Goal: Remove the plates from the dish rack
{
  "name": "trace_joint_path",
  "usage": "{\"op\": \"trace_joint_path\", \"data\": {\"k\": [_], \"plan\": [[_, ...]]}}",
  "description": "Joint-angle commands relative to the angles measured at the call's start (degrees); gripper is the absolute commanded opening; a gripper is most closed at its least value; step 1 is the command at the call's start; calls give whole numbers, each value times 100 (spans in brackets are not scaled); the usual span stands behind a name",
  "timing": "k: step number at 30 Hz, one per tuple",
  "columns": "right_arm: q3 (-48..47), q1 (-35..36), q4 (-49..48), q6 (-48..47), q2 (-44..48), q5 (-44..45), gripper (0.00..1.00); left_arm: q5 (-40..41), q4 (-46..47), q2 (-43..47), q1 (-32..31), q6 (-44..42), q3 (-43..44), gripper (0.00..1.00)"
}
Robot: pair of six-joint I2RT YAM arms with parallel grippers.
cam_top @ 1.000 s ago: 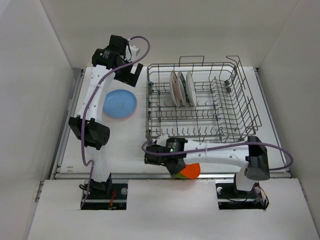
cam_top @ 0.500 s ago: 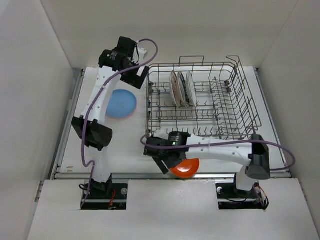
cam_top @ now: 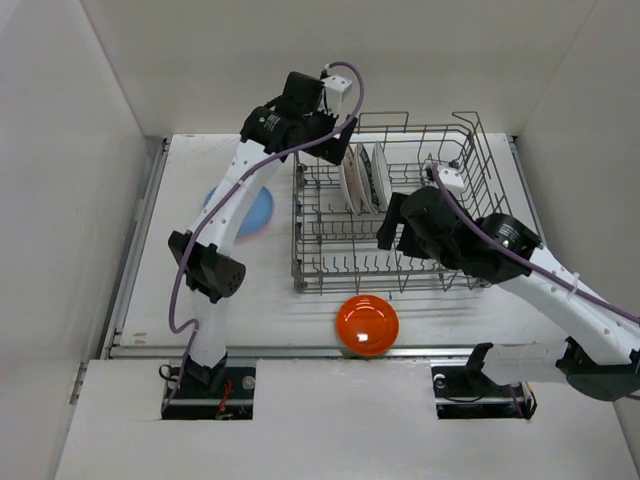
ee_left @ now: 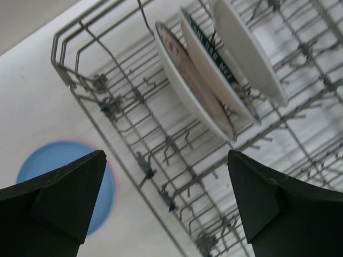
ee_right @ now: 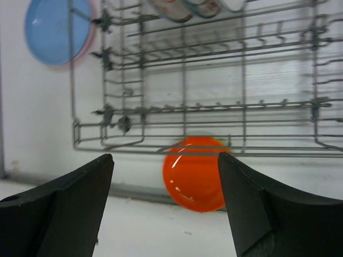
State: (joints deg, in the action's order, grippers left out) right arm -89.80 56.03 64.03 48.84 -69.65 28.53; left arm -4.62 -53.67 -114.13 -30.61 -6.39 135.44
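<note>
The dish rack (cam_top: 400,288) stands at the table's middle right. Three white plates (cam_top: 362,178) with patterned rims stand upright in its back left rows, also seen in the left wrist view (ee_left: 198,80). A glossy orange plate (cam_top: 367,324) lies flat on the table in front of the rack (ee_right: 134,151), free of any gripper. A blue plate (cam_top: 258,212) lies left of the rack, with a pink rim showing under it. My left gripper (cam_top: 335,135) hangs open above the rack's back left corner (ee_left: 140,166). My right gripper (cam_top: 392,228) hovers open over the rack's front part, empty.
White walls close in the table on the left, back and right. The table's near edge runs just in front of the orange plate (ee_right: 194,174). The blue plate (ee_right: 56,29) sits beyond the rack's left end. The left arm's purple cable loops above the rack's corner.
The right gripper opened and let go of the orange plate, then rose and swung back over the rack. The left arm moved right, from above the blue plate to the rack's corner.
</note>
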Motion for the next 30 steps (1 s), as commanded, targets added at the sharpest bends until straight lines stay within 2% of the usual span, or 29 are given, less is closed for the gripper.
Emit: {"op": "trace_joint_path", "data": {"k": [1,3,4,5,8,11,16,18,20,23,25,28,29,30], "plan": [[235,-329,259,617,-5,697,84,433,595,-548,-138,709,510,91],[235,-470,259,618,-5,697,84,934,542,-707,-138,876,712,79],[235,-583,259,618,47,750,84,937,594,-708,-138,938,712,73],[313,-584,259,618,48,750,84,937,595,-786,-138,938,651,73],[594,-786,259,679,170,750,84,192,753,-918,-138,1008,528,73],[840,-848,321,960,320,750,84,190,745,-1067,-191,1079,528,68],[947,-962,268,961,522,750,84,848,490,-1367,-191,1000,467,41],[1008,-962,268,1014,522,750,84,858,367,-1446,-191,939,466,40],[1070,-962,268,1014,522,750,84,526,366,-1577,-191,938,352,40],[1192,-1024,268,1127,417,750,84,330,366,-1841,-313,1016,430,48],[1193,-1024,215,1128,417,575,84,392,234,-1981,-314,1017,553,50],[1131,-1024,215,1128,355,574,84,594,173,-1982,-367,1140,554,34],[1131,-1024,215,1128,355,574,84,646,173,-1921,-367,1140,554,21],[1131,-1024,215,1180,355,574,84,699,173,-1868,-367,1140,554,16]]}}
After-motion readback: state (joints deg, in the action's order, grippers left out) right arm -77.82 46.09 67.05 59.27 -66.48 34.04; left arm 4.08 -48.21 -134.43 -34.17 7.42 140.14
